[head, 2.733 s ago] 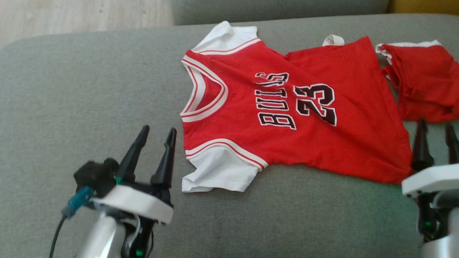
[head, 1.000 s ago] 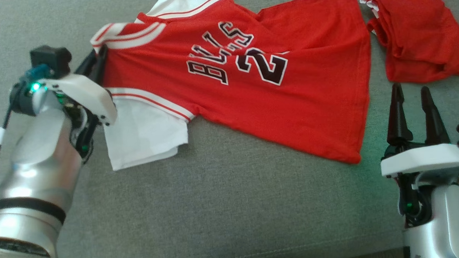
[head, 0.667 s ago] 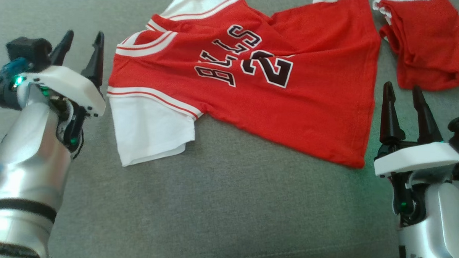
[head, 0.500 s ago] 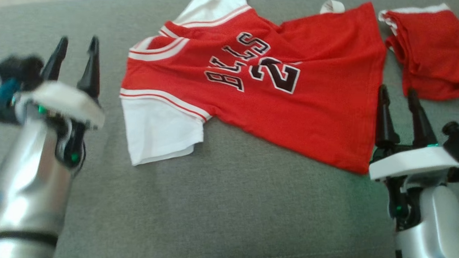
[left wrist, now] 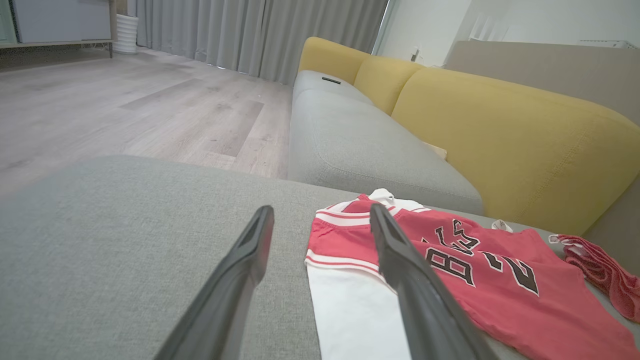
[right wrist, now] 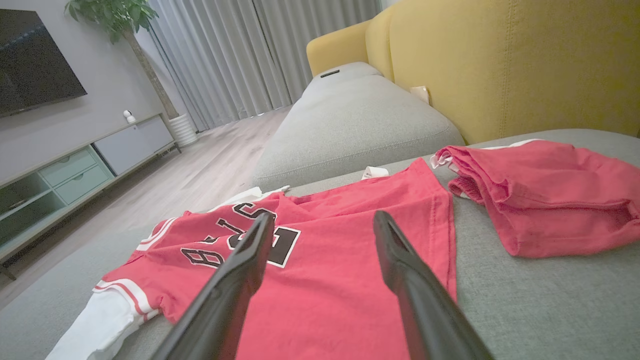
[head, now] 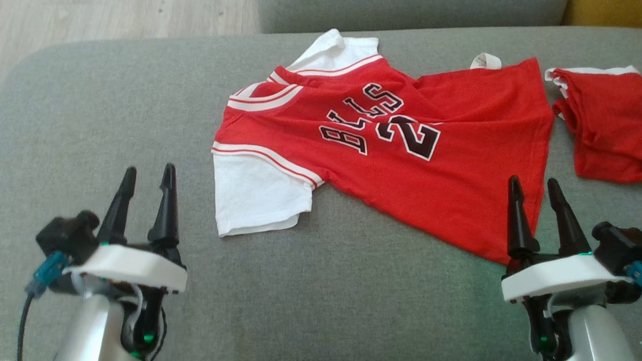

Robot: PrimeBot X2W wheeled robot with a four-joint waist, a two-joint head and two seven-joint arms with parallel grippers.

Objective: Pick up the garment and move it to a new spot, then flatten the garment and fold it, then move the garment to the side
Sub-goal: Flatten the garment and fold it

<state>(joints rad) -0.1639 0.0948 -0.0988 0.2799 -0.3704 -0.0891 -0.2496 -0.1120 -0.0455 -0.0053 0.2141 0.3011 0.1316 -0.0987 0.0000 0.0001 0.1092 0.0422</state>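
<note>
- The garment (head: 407, 167) lies on the cushion (head: 316, 308), toward its far middle, collar end to the left and hem to the right.
- One sleeve (head: 256, 199) points toward the near edge, at the garment's left end.
- A second garment (head: 611, 126) lies on the same cushion, just beside the hem, to its right.
- The left end effector (head: 149, 172) sits near left, apart from the sleeve.
- The right end effector (head: 532, 181) sits near right, at the hem's near corner.
- Floor (head: 119, 8) lies behind the cushion at far left; another seat (head: 407, 7) lies behind it.
</note>
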